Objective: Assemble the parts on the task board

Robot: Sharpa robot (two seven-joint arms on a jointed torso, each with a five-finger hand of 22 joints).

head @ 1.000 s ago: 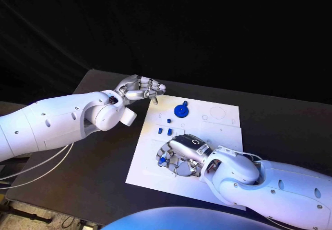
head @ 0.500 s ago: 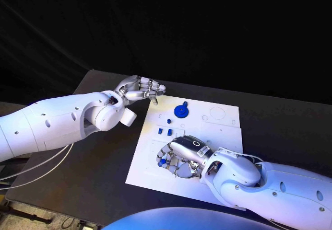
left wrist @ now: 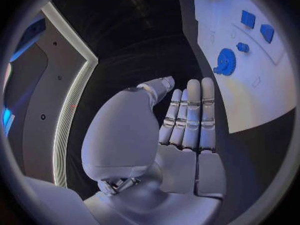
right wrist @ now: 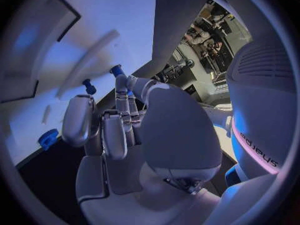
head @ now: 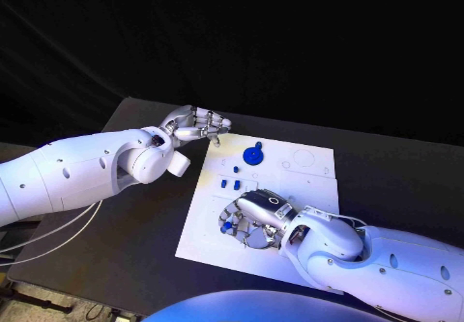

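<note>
A small blue part (head: 226,227) is held between the right robot hand's (head: 253,218) thumb and fingertips.

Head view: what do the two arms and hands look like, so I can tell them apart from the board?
Both arms are smooth white shells with small dark screw holes. The left arm trails thin pale cables near the table edge. The left hand and right hand are silver metal with jointed fingers; the right hand's back is a dark panel with a ring mark.

White task board (head: 310,191) at frame centre on the black worktop (head: 126,221); blue gear (head: 252,155) and small blue parts (head: 230,182) on it; silver fingers (head: 208,124) at upper left.
</note>
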